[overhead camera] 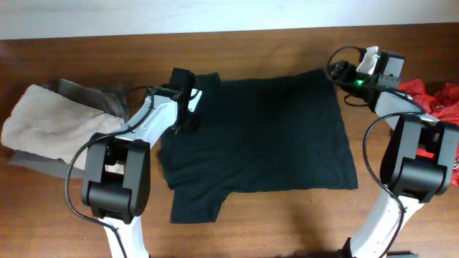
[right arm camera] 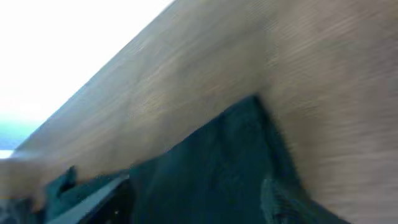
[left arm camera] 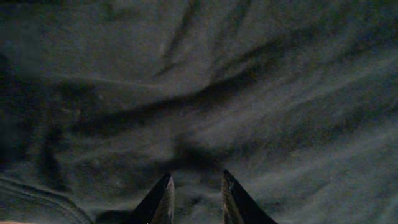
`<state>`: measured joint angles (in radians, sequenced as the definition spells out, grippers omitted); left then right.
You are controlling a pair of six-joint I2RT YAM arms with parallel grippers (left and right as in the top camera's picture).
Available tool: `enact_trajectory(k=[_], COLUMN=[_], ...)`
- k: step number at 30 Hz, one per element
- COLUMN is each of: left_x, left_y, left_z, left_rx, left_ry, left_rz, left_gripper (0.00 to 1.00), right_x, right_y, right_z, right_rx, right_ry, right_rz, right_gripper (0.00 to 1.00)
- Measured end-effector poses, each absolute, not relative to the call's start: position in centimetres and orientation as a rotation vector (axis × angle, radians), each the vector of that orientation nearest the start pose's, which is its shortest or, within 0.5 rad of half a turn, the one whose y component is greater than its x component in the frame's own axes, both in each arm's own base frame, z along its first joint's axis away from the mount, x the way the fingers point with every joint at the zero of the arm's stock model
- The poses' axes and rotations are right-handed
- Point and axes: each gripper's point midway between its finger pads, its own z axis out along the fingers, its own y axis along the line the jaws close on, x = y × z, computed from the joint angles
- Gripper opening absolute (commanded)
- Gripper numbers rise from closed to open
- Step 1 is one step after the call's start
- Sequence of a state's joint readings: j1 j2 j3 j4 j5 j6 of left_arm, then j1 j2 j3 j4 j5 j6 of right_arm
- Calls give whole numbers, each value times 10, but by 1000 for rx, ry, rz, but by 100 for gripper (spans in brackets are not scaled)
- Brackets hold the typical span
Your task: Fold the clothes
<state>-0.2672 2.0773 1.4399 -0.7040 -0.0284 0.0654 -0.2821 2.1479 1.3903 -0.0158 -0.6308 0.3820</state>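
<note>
The clothes [overhead camera: 272, 136], one black short-sleeved T-shirt, lie spread flat across the middle of the brown wooden counter [overhead camera: 287, 215].

A heap of beige and grey garments [overhead camera: 50, 122] sits at the counter's left end, near the shirt. A bright red garment [overhead camera: 441, 97] is bunched at the right end. My left claw [left arm camera: 196, 190] is down on the shirt's left side, tips narrowly apart over wrinkled cloth; I cannot tell whether they pinch any. My right claw [overhead camera: 337, 74] is at the shirt's far right corner, fingers apart in a blurred view.
</note>
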Motion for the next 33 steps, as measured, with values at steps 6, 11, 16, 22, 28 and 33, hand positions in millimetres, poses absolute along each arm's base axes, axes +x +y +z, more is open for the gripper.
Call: enact_trajectory(k=[6,11,16,22,28,33], left_x=[423,431,422,354,304,267], left_y=[-99,-94,-84,-61,-50,-67], left_z=[12,65,186,258,227,166], left_rx=[473,443,332,158,66,112], left_ry=[2880,2791,2570,2538,2756,2954], left_rz=[106,147,148,123,148,74], left_gripper=[25,25,26,26,25,25], right_x=[514,483,438,364,296,271], right_y=[-35,-27,-23,-8,10,14], right_z=[65,121,210,283,294,277], right_rx=[417,322,206,153,195,263], right_ry=[2340,2375,2329,2293,2381,2498], right_rz=[894,844,698,603,613,632], right_gripper=[67,67,71,73,74,74])
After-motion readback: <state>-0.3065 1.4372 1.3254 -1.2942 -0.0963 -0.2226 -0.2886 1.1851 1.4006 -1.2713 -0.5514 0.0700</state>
